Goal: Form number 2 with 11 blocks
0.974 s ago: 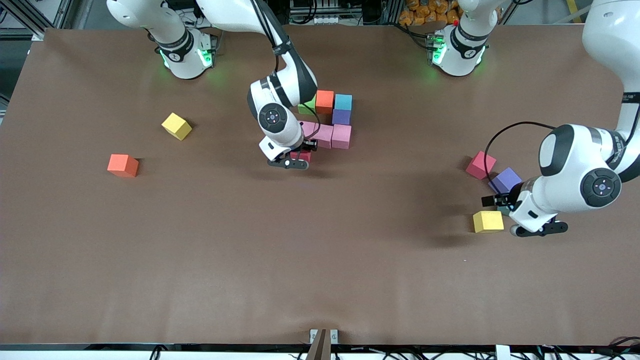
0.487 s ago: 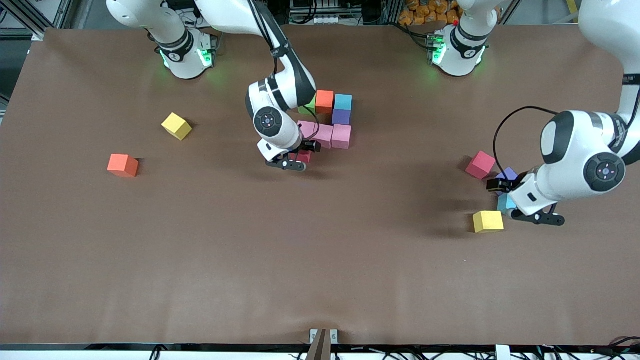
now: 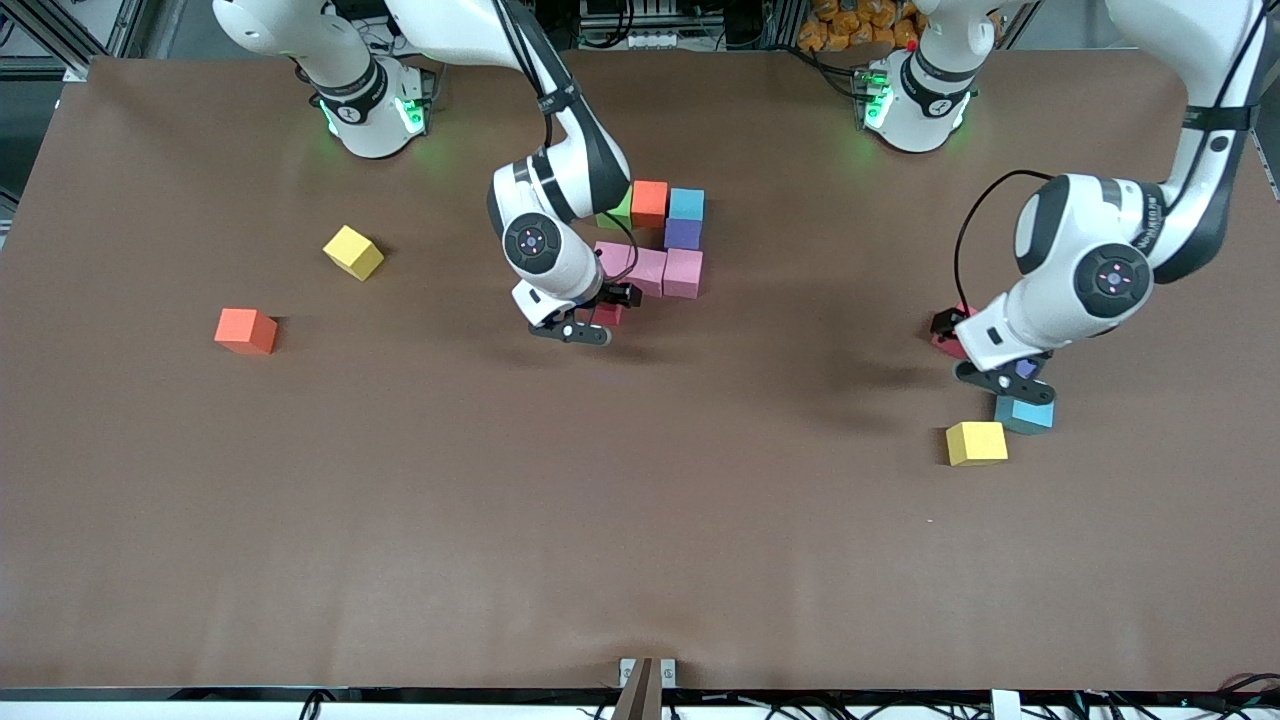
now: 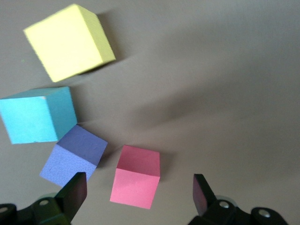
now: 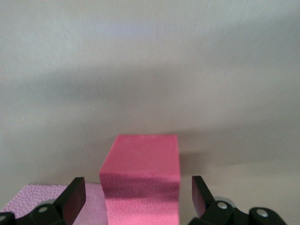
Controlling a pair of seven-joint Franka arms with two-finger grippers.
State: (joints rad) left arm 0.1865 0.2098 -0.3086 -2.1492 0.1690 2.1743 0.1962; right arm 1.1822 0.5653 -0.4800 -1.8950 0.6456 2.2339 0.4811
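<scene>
While the digit is only part built, its cubes sit packed together near the middle of the table: a green cube, an orange cube and a light blue cube in a row, a purple cube under the blue one, then a row of pink cubes nearer the front camera.

Down at that cluster, the right gripper has its fingers spread wide, with a red cube standing between them; it touches neither pad as far as I can see, and a pink cube lies just beside one finger.

Over the loose pile at its own end of the table, the left gripper is also spread wide, holding nothing. A pinkish-red cube lies well below its fingertips, a loose purple cube just beside it, with a loose blue cube and a yellow cube farther out.
</scene>
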